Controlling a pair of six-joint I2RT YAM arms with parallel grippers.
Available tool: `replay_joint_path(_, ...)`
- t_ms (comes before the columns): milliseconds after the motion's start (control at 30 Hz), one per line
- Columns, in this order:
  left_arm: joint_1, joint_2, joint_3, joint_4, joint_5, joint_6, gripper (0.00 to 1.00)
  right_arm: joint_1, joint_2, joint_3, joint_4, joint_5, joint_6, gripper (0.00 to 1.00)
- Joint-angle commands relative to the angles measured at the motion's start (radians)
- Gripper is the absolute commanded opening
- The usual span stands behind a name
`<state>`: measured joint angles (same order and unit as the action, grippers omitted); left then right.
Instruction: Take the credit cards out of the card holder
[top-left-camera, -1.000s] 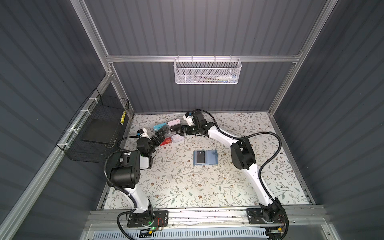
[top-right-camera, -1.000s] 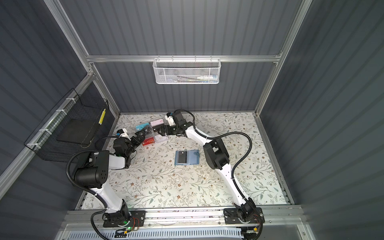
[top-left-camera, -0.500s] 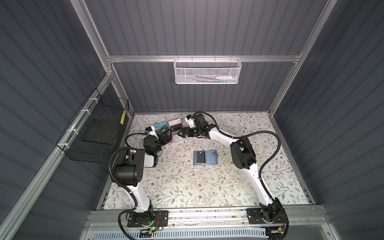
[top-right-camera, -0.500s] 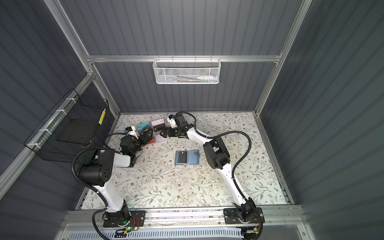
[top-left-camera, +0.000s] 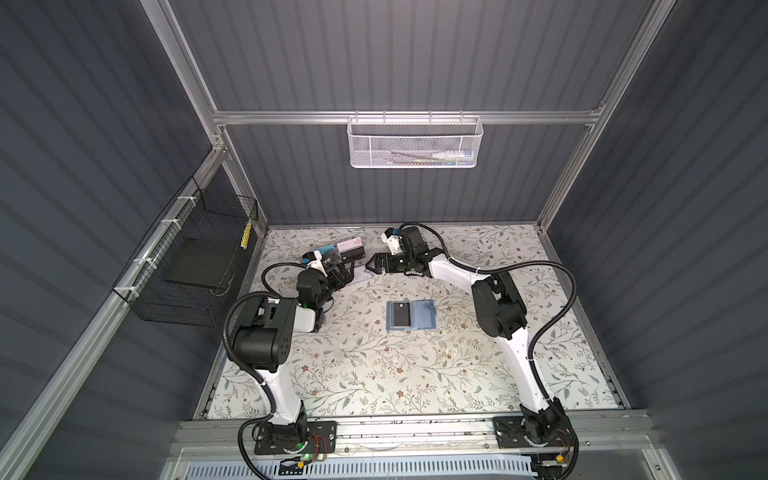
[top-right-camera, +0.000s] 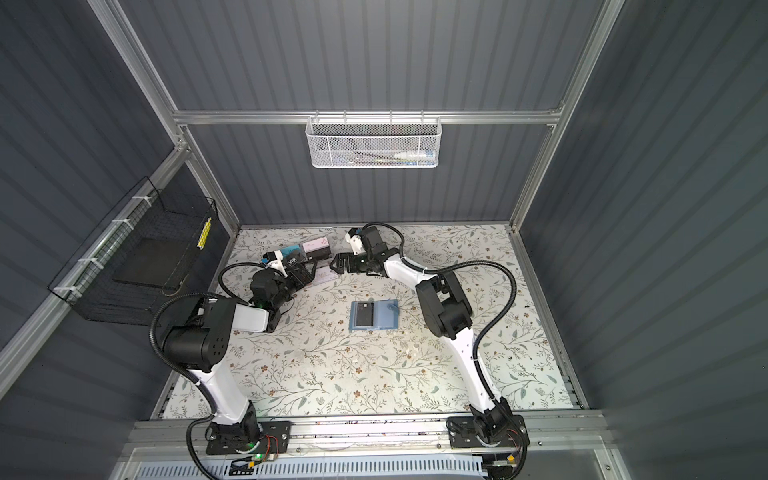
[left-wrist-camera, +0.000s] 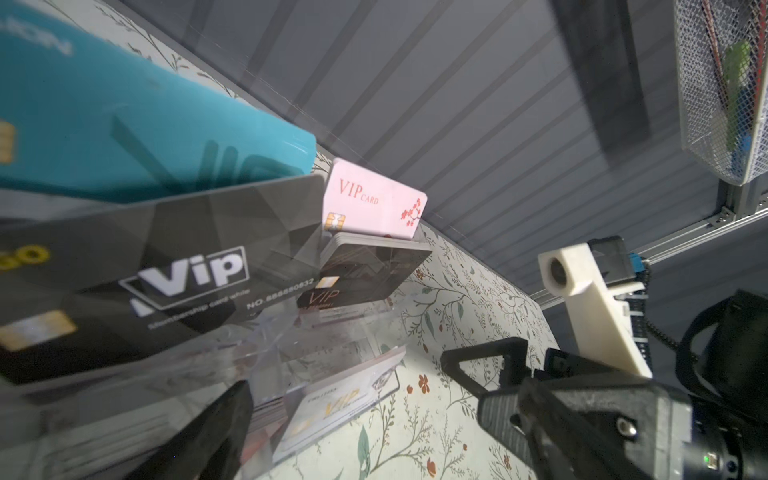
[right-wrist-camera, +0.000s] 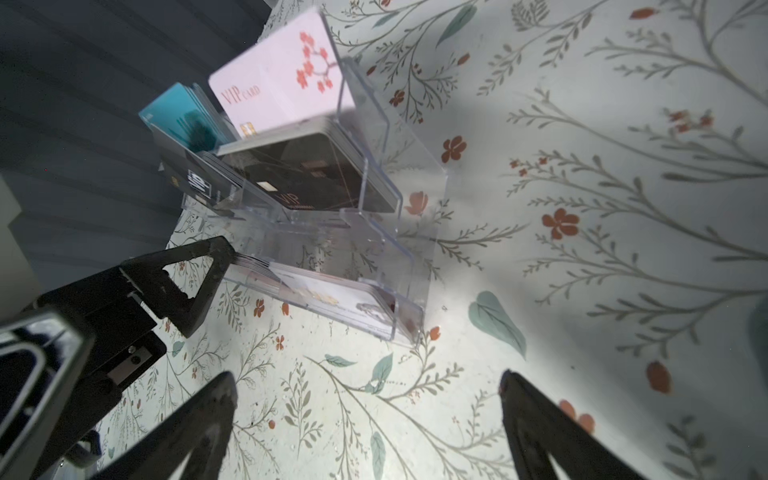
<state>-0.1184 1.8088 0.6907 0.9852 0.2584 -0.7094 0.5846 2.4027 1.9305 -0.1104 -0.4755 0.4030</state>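
mostly open mat (top-left-camera: 374, 374) around card holder (top-left-camera: 422, 318)

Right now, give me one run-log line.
left pincer: open, empty, by acrylic rack | right pincer: open, empty, by acrylic rack | card holder: open, mid-table, untouched | black card: on holder

The card holder (top-left-camera: 420, 316) is slate blue with a black credit card (top-left-camera: 402, 314) showing in it, and it lies on a cream table cover (top-left-camera: 374, 374) printed with grey-green sprigs and rust-red flowers. Beyond the card holder and to its left, a clear rack (right-wrist-camera: 419, 232) carries a teal card (left-wrist-camera: 124, 124), a pale pink card (left-wrist-camera: 374, 203) with red lettering and a red blossom sprig, a black VIP card (left-wrist-camera: 166, 257) lettered in white and a dark brown card (left-wrist-camera: 365, 270) lettered in gold. The walls (top-left-camera: 415, 62) are dark grey, vertically ribbed.
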Motion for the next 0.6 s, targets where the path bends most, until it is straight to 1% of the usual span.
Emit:
replay_joint_path(0, -0.001, -0.092, 0.009, -0.136, -0.042, 0.059, 1.0, -0.002, -0.02, -0.006, 0.017, -0.007, -0.007, 0.99)
replay_joint_path(200, 0.003, -0.216, 0.011, -0.339, -0.142, 0.143, 1.0, 0.002, -0.016, 0.025, 0.017, -0.006, 0.002, 0.99)
replay_joint_path(267, 0.007, -0.258, 0.023, -0.435, -0.21, 0.183, 1.0, 0.004, -0.015, 0.032, 0.026, -0.001, 0.001, 0.99)
replay_joint_path(367, 0.032, -0.293, 0.033, -0.516, -0.268, 0.22, 1.0, 0.007, -0.002, 0.061, 0.021, 0.0, -0.001, 0.99)
replay_joint_path(467, 0.062, -0.291, 0.036, -0.54, -0.298, 0.239, 1.0, 0.016, 0.024, 0.111, 0.0, -0.003, -0.009, 0.99)
replay_joint_path(567, 0.088, -0.255, 0.044, -0.513, -0.284, 0.235, 1.0, 0.033, 0.046, 0.16, -0.022, 0.003, -0.028, 0.99)
